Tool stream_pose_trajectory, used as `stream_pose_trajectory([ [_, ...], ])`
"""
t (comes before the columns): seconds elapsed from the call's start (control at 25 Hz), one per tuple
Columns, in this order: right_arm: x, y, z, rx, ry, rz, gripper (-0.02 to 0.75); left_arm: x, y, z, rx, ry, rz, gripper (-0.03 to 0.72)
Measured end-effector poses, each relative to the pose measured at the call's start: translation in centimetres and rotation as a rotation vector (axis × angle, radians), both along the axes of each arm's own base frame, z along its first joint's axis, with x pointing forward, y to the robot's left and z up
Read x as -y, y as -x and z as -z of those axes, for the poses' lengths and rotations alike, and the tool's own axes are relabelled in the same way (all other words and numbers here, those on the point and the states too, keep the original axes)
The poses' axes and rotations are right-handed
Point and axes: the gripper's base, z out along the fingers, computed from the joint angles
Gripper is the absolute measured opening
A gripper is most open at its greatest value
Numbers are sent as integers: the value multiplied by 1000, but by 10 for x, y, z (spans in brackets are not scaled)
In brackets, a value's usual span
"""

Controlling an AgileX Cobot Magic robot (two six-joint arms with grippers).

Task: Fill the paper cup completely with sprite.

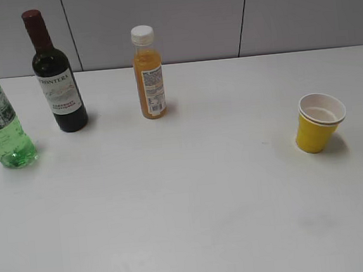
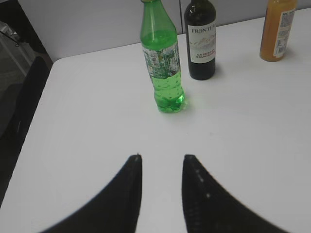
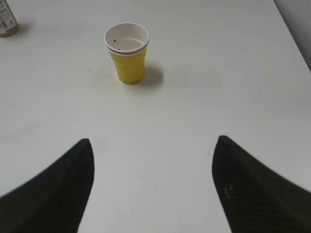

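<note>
Nearest in the left wrist view, at the bottom of the frame: left end effector (image 2: 162,160), fingers parted by a narrow gap, nothing between them, hovering over bare white desk (image 2: 87,121). Beyond it, upper centre: the sprite (image 2: 163,63), upright in its green bottle, pale label too blurred to read, bubbles visible in the lower half. Just right of it and slightly farther, a dark wine bottle (image 2: 201,41), label reading "FRONTERA" with smaller lines below, not legible here. At the upper right corner, the orange juice bottle (image 2: 277,29), cut off at the top.

Nearest in the right wrist view, lower corners: right end effector (image 3: 153,141), fingers spread wide, released, holding nothing. Farther up, left of centre: the paper cup (image 3: 127,53), upright, yellow wall, white inside, small dark specks inside the rim; contents not clear.

Seen only in the exterior view: whole layout at once, no arm in frame. Cup at centre right, well apart from the three bottles. Sprite at the left edge, partly cropped. Farther back, wine bottle with dark red capsule, "FRONTERA" readable again. Farthest, juice bottle with white cap, label print too small to read.
</note>
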Motion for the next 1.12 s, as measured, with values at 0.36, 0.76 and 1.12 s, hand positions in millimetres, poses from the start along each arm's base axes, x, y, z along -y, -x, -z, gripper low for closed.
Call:
stream_pose_trajectory([
  [0.36,0,0,0,0,0,0,584,0,0,0,0,0,0,228],
  [0.76,0,0,0,0,0,0,685,0,0,0,0,0,0,228],
  [1.12,-1,0,0,0,-5,-5,690,0,0,0,0,0,0,228],
])
